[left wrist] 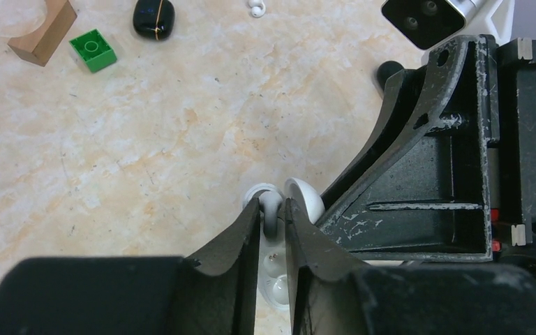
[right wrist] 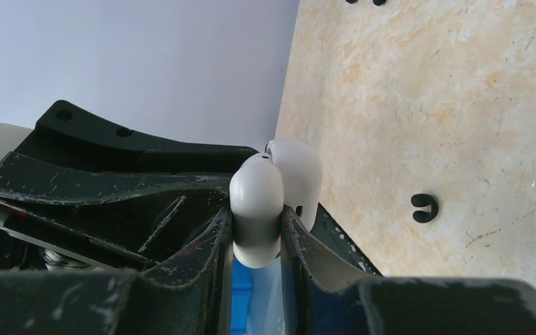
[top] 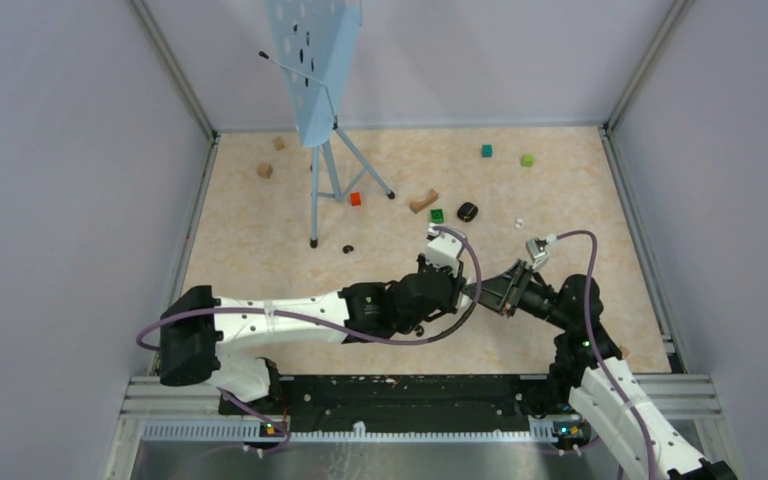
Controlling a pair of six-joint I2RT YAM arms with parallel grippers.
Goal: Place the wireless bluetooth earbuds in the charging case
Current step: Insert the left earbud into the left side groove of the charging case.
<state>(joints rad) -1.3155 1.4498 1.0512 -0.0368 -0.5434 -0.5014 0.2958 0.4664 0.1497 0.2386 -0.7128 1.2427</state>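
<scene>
Beige marbled counter (top: pixel 260 260): at its four o'clock, the right tool (right wrist: pixel 256 222) pinches the open white case (right wrist: pixel 255 188). A white earbud (left wrist: pixel 271 218) sits in the narrow gap of the left tool (left wrist: pixel 273 204), right at the case; I cannot tell whether it is gripped.

Beige table (top: pixel 260 260): green brick (left wrist: pixel 93 50), wooden arch (left wrist: pixel 42 31), black pod (left wrist: pixel 153 17), red cube (top: pixel 355 198), white bud (left wrist: pixel 255 8), tripod stand (top: pixel 314 200).

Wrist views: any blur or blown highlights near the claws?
Left wrist: left claw soft and dark along the bottom edge, green block and tabletop crisp. Right wrist: white charging case evenly lit, not blown out, right claw blurred at its base. Top external: flat light, faint shadows.
</scene>
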